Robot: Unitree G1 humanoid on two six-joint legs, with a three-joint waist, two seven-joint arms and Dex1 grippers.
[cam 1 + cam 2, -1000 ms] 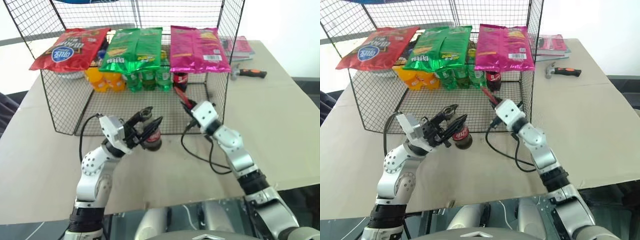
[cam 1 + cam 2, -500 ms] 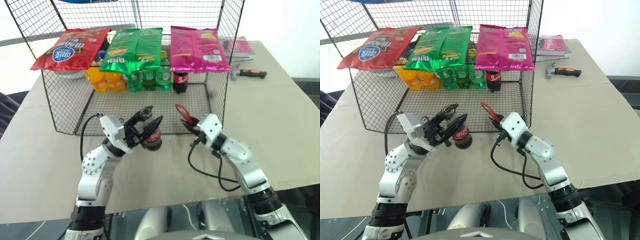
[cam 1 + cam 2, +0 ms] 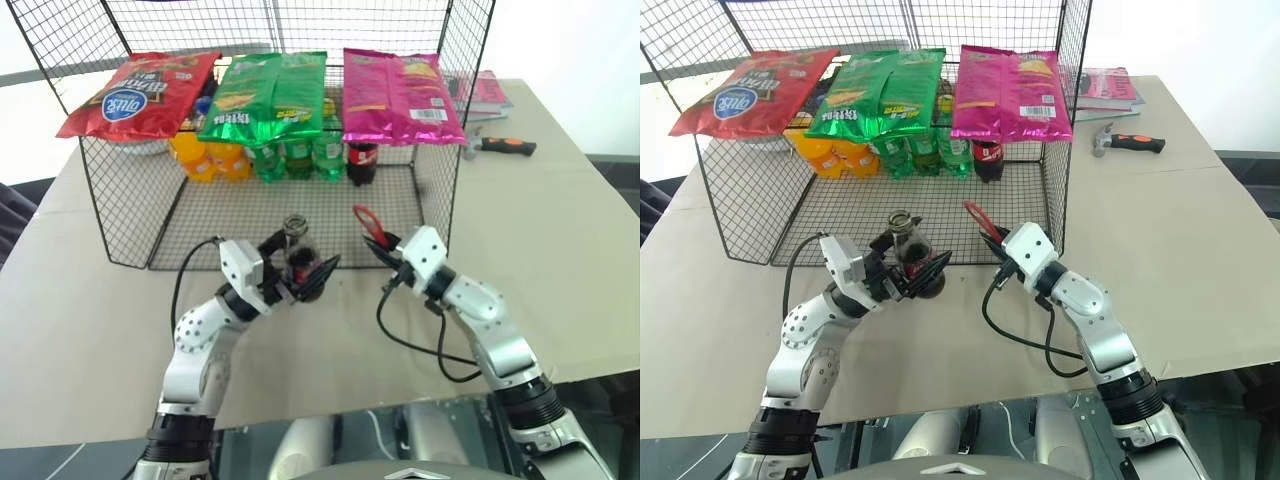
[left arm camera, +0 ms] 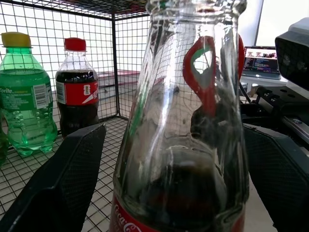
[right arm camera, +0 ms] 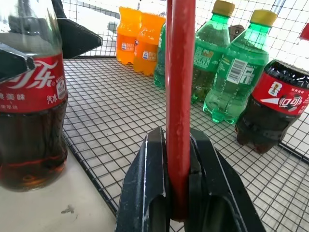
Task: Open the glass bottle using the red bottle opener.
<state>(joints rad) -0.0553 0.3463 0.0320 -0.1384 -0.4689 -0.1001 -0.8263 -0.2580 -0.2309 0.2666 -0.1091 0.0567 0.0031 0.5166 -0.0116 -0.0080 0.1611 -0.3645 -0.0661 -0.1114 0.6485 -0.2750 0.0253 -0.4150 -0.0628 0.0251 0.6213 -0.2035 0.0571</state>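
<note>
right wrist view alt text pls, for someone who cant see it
The right pincer is shut on the red bottle opener, which rises straight up from its black fingers. Beside it the glass bottle of dark cola stands on the table at the wire rack's edge; inside the rack stand orange soda bottles, green soda bottles and a plastic cola bottle.

A wire cage stood on the table, with three snack bags on top and soda bottles inside. A hammer lay beside books.

open tabletop lies right of the arms – the wire cage walls off the back only at the middle and left.
</note>
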